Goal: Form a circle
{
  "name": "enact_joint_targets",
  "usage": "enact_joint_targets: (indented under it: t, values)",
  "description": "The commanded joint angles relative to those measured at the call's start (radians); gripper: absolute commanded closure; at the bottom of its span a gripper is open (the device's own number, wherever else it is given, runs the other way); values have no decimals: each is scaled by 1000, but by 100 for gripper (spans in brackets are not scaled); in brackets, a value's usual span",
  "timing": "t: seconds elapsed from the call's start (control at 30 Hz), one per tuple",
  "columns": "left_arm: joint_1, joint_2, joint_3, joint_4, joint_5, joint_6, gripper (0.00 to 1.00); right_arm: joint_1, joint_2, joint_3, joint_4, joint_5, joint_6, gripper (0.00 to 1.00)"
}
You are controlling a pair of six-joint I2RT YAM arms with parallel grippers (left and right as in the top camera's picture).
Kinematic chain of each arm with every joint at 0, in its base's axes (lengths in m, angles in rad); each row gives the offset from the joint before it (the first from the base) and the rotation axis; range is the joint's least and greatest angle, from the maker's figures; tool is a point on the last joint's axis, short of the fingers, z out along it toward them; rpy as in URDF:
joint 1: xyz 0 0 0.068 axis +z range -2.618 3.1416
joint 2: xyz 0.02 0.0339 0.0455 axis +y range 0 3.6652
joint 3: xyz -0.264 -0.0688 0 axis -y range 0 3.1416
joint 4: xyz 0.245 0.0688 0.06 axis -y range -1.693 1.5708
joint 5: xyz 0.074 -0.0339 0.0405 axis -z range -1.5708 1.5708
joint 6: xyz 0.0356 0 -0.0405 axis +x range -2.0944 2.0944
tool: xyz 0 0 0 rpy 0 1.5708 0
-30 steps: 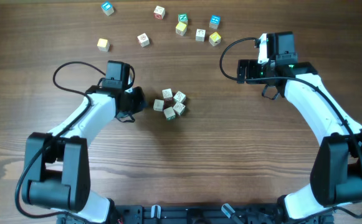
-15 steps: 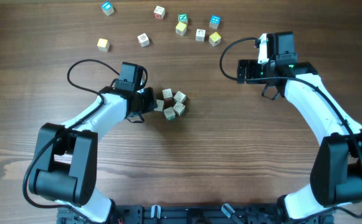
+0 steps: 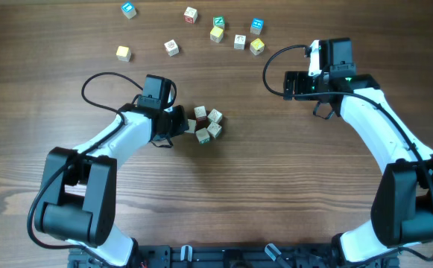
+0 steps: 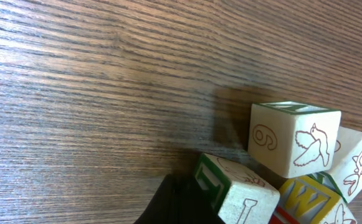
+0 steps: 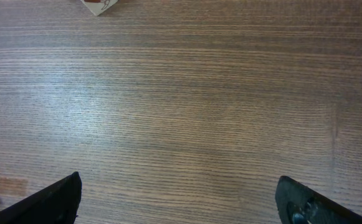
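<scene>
Nine loose cubes (image 3: pixel 171 48) lie in a band along the 12 o'clock edge of the worktop (image 3: pixel 276 193). From left to right they run from a yellow and a blue-faced one at 11 o'clock to a blue-faced and a yellow one at 1 o'clock: three yellow, two blue-faced, one green-faced and three pale in all. There are two arms. The ring (image 3: pixel 205 124) sits near the middle of the worktop, five pale cubes packed tight and touching. It is about as wide as it is deep, so I cannot tell a long axis or a heading. The left fingers (image 3: pixel 179 123) are clenched and hold nothing. They lie at the ring's 9 o'clock, tips pointing toward 3 o'clock and pressed against its nearest cube. In the left wrist view the dark fingertip (image 4: pixel 177 202) touches a green-lettered cube (image 4: pixel 240 190), with a bird-printed cube (image 4: pixel 296 140) just past it; four ring cubes show there. The right fingers (image 3: pixel 291 84) stand at the ring's 2 o'clock, well apart from it. They are spread wide over bare wood, touching and grasping nothing.
</scene>
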State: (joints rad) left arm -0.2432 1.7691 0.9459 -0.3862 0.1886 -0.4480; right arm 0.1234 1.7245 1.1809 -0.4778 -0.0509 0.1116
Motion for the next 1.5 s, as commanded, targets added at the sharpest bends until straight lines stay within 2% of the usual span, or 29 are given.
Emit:
enact_joint_targets:
  t: [0.0,0.47,0.63,0.77,0.8,0.83,0.9,1.17,1.27,1.47]
  values:
    - [-2,10,-13,0,32,-5,96,2,-7,1,2,0,3,0]
    - [-2,10,-13,-13,46,-1,95,2,-7,1,3,-1,3,0]
    - [-2,10,-13,24,-50,-1,92,2,-7,1,3,-1,3,0]
    - [-2,10,-13,69,-53,-1,91,2,-7,1,3,-1,3,0]
    - [-1,10,-13,82,-53,-1,91,2,-7,1,3,-1,3,0]
    - [-1,10,-13,100,-52,11,96,2,-7,1,3,-1,3,0]
    - [-1,10,3,103,-43,47,96,2,-7,1,3,-1,3,0]
    - [41,11,156,-46,-44,105,96,2,-7,1,3,-1,3,0]
    - [41,21,167,-24,-15,158,96,2,-7,1,3,-1,3,0]
    - [38,207,606,-386,21,229,96,2,-7,1,3,-1,3,0]
